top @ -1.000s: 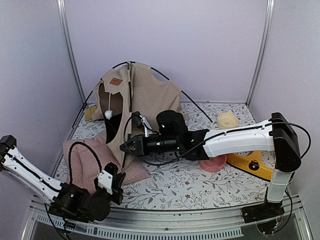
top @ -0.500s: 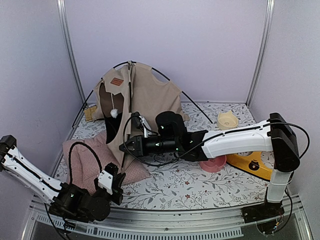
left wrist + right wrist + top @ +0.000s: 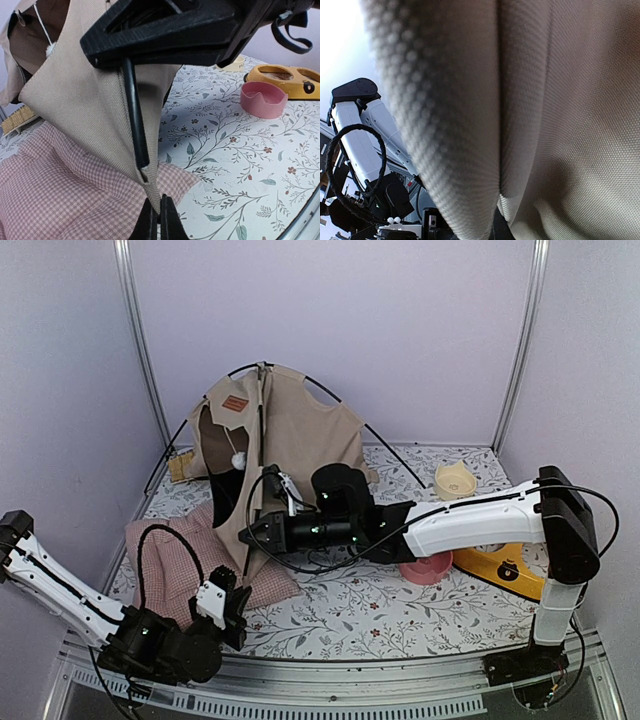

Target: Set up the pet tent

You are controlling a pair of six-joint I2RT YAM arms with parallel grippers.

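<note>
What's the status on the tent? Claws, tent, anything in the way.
Right claw shut on pet tent at its front pole edge. Left claw shut at the lower corner, grip unclear. Tent standing, front corner lying over pink cushion.

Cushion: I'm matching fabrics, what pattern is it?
The cushion is pink-and-white checked; left wrist view shows it best.

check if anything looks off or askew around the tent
Yes. The pet tent sags lopsided at the back left: its fabric hangs in folds, one front corner drapes onto the pink checked cushion, and a black pole arcs bare to its right. The right gripper is clamped on its front edge.
</note>
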